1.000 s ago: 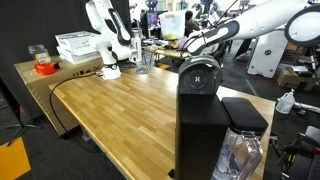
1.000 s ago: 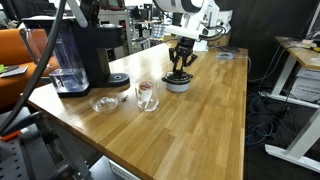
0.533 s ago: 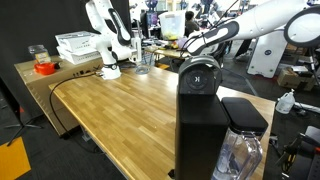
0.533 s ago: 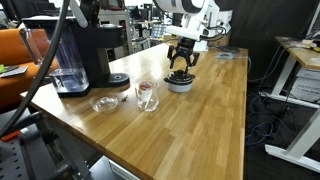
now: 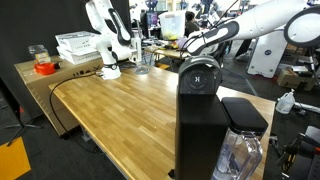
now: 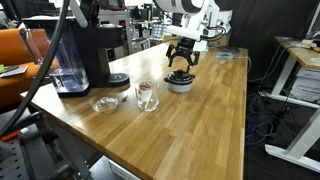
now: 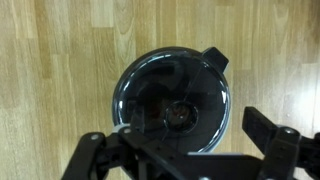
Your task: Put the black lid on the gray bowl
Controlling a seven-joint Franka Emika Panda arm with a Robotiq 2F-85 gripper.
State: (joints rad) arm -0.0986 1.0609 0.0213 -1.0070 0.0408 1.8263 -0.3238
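Black and round, the lid seems to sit on the gray bowl, which stands on the wooden table. We see the claw hang right above it, its fingers spread wide with nothing in them. We think they are apart like that because the lid rests in its place and needs no holding.

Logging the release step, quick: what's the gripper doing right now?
Gripper: open, holding nothing, above the black lid sitting on the gray bowl.
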